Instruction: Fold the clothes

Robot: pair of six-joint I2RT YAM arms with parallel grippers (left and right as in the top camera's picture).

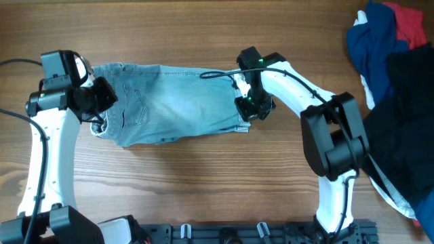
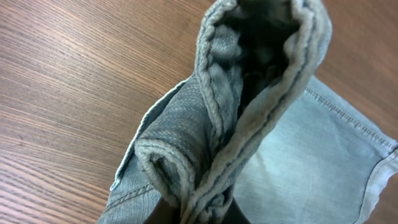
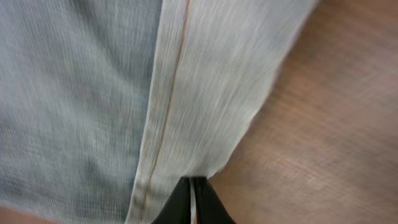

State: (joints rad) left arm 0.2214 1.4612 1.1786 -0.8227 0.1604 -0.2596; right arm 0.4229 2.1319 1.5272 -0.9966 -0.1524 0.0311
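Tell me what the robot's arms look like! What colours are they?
Both arms are white tubes with chunky black joints. The left arm has a thin black cable looping beside it. The right arm has a black cable along its top. The left tool and the right tool are black, with tiny green lights by the right one.

One pair of denim shorts [image 1: 176, 102], two arms [image 1: 51, 146] [image 1: 298, 85], one garment heap [image 1: 400, 61].

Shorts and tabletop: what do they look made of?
The shorts look like faded light-blue denim, matte: ribbed weave, a stitched seam and thick rolled edges show close up. The table looks like wood or wood-print laminate, smooth: brown grain lines run across it; which, I cannot tell.
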